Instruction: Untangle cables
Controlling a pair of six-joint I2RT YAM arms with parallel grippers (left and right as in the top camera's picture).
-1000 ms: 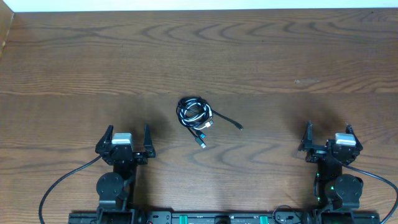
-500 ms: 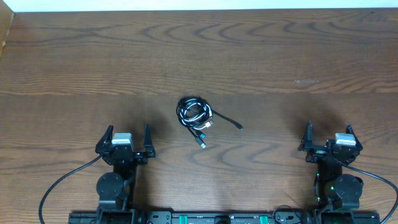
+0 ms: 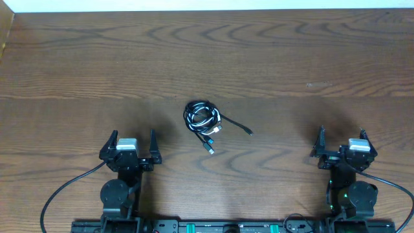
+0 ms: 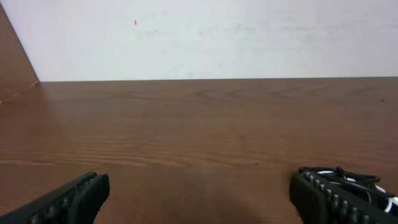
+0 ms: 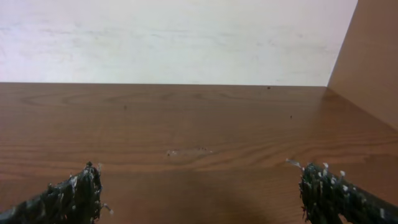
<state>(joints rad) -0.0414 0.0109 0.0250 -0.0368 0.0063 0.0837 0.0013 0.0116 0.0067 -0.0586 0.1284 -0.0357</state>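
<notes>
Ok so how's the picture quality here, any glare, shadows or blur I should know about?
Overhead: even light, no glare, faint soft shadows on the table beside each arm; the cables are small but sharp. Left wrist: the wall is pale and washed out, and the table grain is clear. Right wrist: the same pale wall, with the near fingers slightly soft.

Overhead looks straight down from high on the whole desk [image 3: 259,58]; each wrist view skims low across it toward the wall [image 4: 249,37].

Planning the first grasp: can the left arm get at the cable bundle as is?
Probably yes: the cables lie in the open, ahead-right of the open left claw, nothing in between.
</notes>
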